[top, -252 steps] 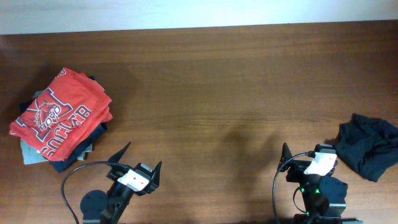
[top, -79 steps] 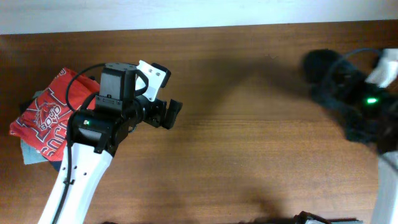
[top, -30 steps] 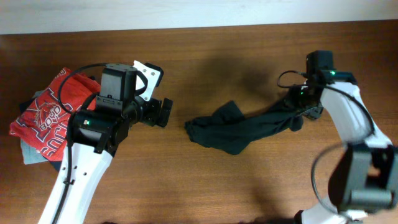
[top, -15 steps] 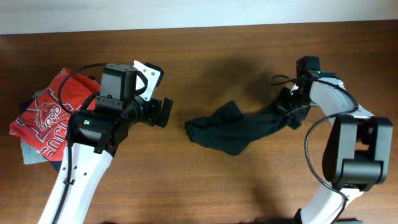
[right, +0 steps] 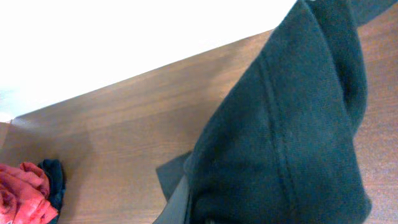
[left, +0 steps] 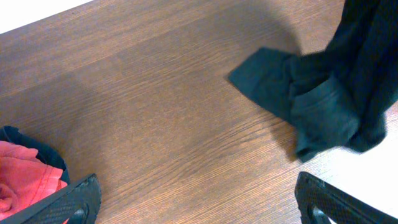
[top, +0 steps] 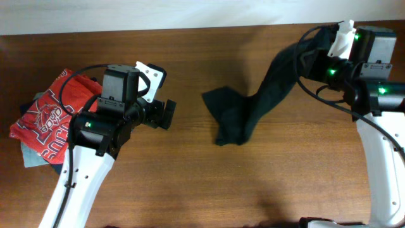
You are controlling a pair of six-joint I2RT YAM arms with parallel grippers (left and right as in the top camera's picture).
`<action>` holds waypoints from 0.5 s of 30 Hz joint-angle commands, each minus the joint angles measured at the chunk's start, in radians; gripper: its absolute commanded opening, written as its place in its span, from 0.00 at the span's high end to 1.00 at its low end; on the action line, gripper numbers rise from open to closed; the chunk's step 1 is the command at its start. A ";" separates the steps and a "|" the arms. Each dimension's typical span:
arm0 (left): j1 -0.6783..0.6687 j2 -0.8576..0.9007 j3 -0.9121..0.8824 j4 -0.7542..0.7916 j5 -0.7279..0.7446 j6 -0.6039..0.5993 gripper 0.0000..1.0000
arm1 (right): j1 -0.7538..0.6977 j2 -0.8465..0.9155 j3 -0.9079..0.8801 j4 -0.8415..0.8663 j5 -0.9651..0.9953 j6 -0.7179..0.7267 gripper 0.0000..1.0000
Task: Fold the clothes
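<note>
A: Where the overhead view is read as a clock face, what stands as item one?

B: Item 1, the clothes (top: 243, 117): one black garment, unfolded. The upper end is off the table (top: 209, 183) at 2 o'clock, gathered at the right end effector (top: 321, 39). From there the cloth runs down toward 8 o'clock. The lower end lies crumpled on the wood just right of centre.

A: State of that end effector?

B: Clamped on the clothes, which hang from it. The fingers are buried in fabric, and in the right wrist view the cloth (right: 286, 143) fills about a third of the frame.

A: Item two?

B: Left end effector (top: 168, 114): left of centre, facing 3 o'clock. Its fingers (left: 71, 202) are spread wide and hold nothing. A stretch of table lies between it and the garment's near corner (left: 261, 78).

A: Surroundings?

B: Item 3, a folded stack at the 9 o'clock edge: a red shirt (top: 60, 117) with white lettering on top, and grey and navy folded garments (top: 28, 152) beneath. The left arm (top: 82, 183) crosses its 3 o'clock side and covers part of it. The stack is well apart from the clothes.
</note>
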 commanded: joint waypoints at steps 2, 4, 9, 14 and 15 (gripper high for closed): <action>-0.001 -0.004 0.019 0.003 0.015 -0.006 0.01 | 0.002 0.029 -0.008 -0.025 -0.012 -0.017 0.96; -0.001 -0.004 0.019 0.003 0.015 -0.006 0.01 | 0.002 0.028 -0.008 -0.027 -0.012 -0.017 0.96; -0.001 -0.004 0.019 -0.002 0.015 -0.006 0.01 | -0.024 -0.002 0.001 -0.042 0.093 0.001 0.96; -0.001 -0.004 0.019 -0.004 0.015 -0.006 0.01 | -0.146 -0.068 0.109 -0.111 0.174 0.017 0.96; -0.001 -0.004 0.019 -0.003 0.015 -0.006 0.01 | -0.176 -0.076 0.141 -0.127 0.176 0.017 0.96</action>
